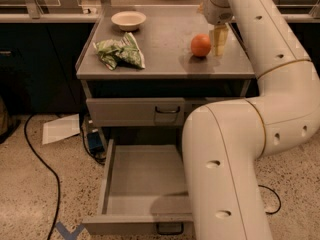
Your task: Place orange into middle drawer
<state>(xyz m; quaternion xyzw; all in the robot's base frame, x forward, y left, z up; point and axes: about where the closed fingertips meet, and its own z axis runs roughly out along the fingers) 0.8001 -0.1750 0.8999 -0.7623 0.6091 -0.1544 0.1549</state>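
Note:
The orange (200,45) sits on the grey cabinet top (165,59), right of centre. My gripper (218,42) hangs down from the white arm just to the right of the orange, close beside it and low over the top. It holds nothing. The middle drawer (142,176) is pulled out wide below, an empty grey tray with a dark loop handle (170,228) on its front panel. My arm's lower links cover the drawer's right part.
A green-and-white snack bag (120,53) lies on the left of the cabinet top and a cream bowl (128,19) stands at the back left. The upper drawer (135,112) is shut. Paper (61,128) and a black cable (42,166) lie on the floor at left.

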